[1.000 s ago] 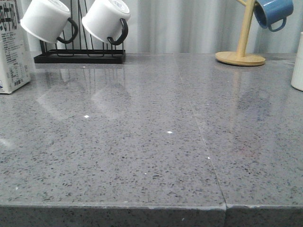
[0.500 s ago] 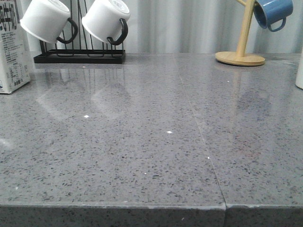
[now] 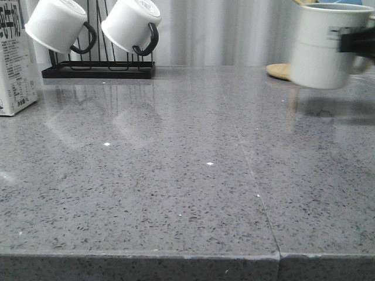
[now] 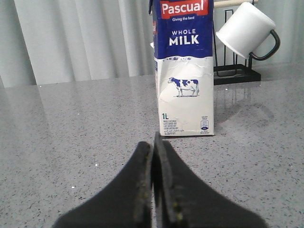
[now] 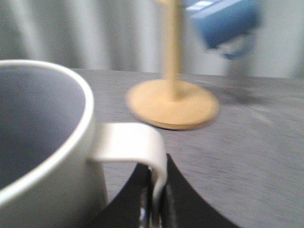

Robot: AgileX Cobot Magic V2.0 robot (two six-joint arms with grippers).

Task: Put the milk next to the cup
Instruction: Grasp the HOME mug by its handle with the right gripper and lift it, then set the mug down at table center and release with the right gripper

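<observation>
The right gripper is clamped on the white handle of the large white ceramic cup, holding it above the grey speckled stone table at two o'clock. The left gripper has its black fingers pressed together, holding nothing. Just beyond it stands the tall white-and-blue milk carton, upright at the table's ten o'clock.
</observation>
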